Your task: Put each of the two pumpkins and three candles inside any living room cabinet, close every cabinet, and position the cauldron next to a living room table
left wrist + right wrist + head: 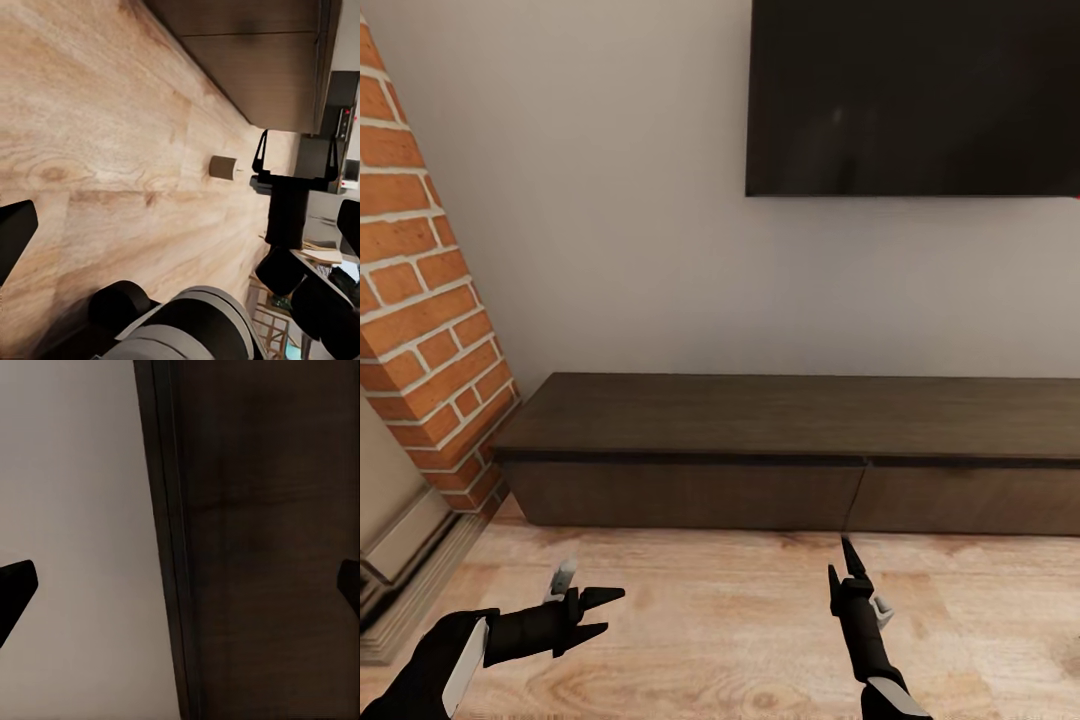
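Long low dark-brown wooden cabinet (pixel 800 450) sits vs wall, drawers closed. Small tan-grey stubby candle (pixel 222 167) lies on floor near it: prob light, rigid, could roll; pinch across sides. Left gripper (pixel 605 612) & right gripper (pixel 842 568) both released, empty

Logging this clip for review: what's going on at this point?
The robot faces the low dark-brown cabinet under a wall-mounted TV, drawer fronts shut. The left gripper and right gripper hover open and empty over the wood floor. One candle lies on the floor by the cabinet in the left wrist view.
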Motion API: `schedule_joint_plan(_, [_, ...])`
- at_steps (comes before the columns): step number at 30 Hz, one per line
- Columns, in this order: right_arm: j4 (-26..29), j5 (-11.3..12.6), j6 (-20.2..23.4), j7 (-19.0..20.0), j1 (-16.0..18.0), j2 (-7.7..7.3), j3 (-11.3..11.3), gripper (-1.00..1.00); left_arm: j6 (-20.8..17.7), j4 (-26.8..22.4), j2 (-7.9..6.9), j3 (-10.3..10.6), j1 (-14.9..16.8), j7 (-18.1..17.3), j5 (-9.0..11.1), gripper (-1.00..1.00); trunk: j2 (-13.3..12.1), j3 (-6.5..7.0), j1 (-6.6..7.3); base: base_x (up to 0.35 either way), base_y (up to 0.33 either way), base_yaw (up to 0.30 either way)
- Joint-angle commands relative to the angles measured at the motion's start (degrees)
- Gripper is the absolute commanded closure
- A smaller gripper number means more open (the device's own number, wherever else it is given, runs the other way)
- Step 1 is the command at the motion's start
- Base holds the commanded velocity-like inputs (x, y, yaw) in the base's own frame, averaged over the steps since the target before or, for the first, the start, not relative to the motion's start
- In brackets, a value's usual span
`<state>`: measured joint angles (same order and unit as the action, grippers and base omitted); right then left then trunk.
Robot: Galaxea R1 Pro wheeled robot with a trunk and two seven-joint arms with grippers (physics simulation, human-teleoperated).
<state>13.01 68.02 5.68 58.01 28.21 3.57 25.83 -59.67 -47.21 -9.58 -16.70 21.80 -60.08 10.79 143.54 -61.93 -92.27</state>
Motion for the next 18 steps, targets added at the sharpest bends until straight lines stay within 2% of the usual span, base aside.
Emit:
schedule_joint_plan(1, [0.00, 0.00, -0.05, 0.00, 0.00, 0.20, 0.04, -1.00, -0.01, -0.03, 0.00, 0.00, 0.00, -0.01, 0.02, -1.00, 0.02, -0.23, -0.02, 0.000, 0.000, 0.000])
schedule_joint_plan(7, [0.00, -0.05, -0.18, 0.00, 0.00, 0.66, 0.09, -1.00, -0.01, -0.03, 0.00, 0.00, 0.00, 0.00, 0.02, -1.00, 0.10, -1.56, -0.18, 0.000, 0.000, 0.000])
schedule_joint_plan(15, [0.00, -0.08, -0.17, -0.09, 0.00, 0.74, 0.10, -1.00, -0.01, -0.03, 0.02, -0.03, 0.00, -0.03, 0.33, -1.00, 0.10, -1.56, -0.18, 0.005, 0.000, 0.000])
schedule_joint_plan(18, [0.00, -0.08, -0.17, -0.08, 0.00, 0.74, 0.10, -1.00, -0.01, -0.02, 0.05, -0.01, 0.00, -0.03, 0.67, -1.00, 0.10, -1.56, -0.18, 0.188, 0.000, 0.000])
